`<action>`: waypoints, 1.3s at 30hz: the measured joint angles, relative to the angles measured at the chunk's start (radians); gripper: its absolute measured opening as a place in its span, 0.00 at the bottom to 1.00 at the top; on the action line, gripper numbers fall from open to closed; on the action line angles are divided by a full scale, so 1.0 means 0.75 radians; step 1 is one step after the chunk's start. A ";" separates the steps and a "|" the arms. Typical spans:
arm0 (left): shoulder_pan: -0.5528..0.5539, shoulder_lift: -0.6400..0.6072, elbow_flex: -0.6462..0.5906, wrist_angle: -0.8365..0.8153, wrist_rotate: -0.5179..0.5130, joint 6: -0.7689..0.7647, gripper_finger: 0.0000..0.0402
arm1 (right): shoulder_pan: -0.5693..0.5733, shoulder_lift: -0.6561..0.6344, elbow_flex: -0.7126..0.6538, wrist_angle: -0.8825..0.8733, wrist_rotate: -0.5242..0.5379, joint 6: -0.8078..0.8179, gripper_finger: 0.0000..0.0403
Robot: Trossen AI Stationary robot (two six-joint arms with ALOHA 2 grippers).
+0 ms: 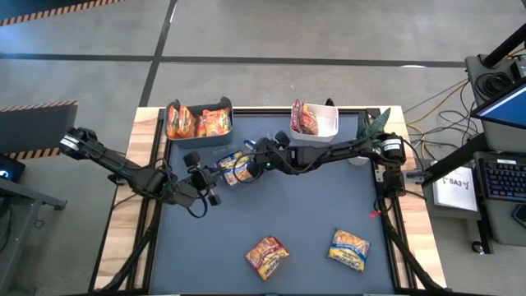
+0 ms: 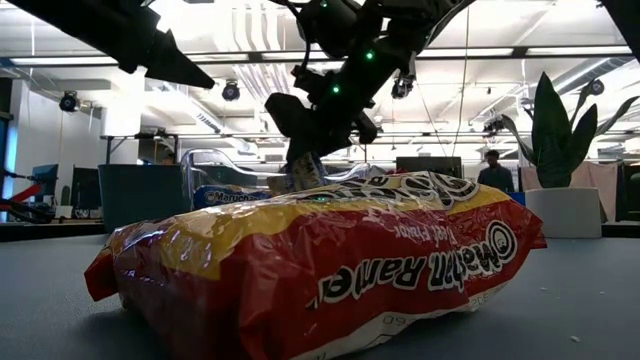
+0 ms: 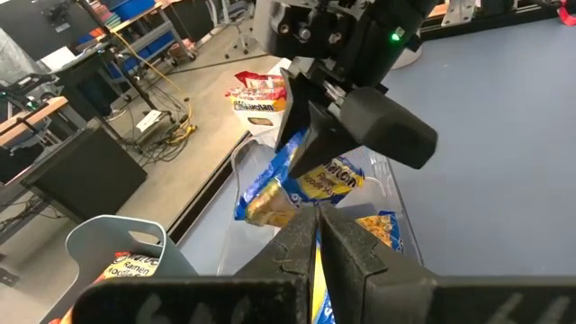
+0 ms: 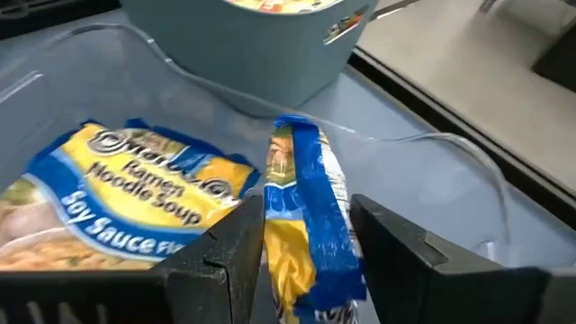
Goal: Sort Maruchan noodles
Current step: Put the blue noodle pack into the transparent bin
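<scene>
My right gripper [image 4: 306,236] is shut on a blue-yellow Maruchan packet [image 4: 304,207] over a clear bin [image 4: 468,171], where another blue-yellow packet [image 4: 126,193] lies flat. In the high view this gripper [image 1: 245,161] is at the table's far middle. Just left of it, my left gripper [image 1: 205,187] hangs shut and empty, pointing at the clear bin [image 3: 243,153]. An orange-red packet [image 1: 267,256] and a yellow-blue packet [image 1: 348,249] lie flat on the mat near the front edge. My right gripper pinches the blue-yellow packet between its two fingers, which press its two flat faces [image 4: 281,225]. The fingers [image 3: 315,135] slant down from the table's right onto the packet's upper end. The packet [image 3: 292,180] hangs edge-on and tilted below them inside the clear bin.
A teal bin [image 1: 200,107] at the far left holds orange packets. A white bin [image 1: 327,123] at the far right holds a dark red packet. A potted plant [image 1: 374,123] stands at the far right corner. The orange-red packet [image 2: 320,260] fills the low view.
</scene>
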 joint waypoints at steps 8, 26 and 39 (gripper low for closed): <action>0.000 0.000 0.000 0.000 0.000 -0.004 0.00 | -0.001 0.000 0.000 -0.015 -0.027 -0.002 0.36; 0.000 0.000 0.000 -0.009 0.001 -0.030 0.00 | 0.014 -0.008 0.000 -0.035 0.019 0.012 0.06; 0.000 0.000 -0.001 -0.017 0.001 -0.061 0.00 | 0.037 -0.013 -0.041 0.156 0.155 0.117 0.05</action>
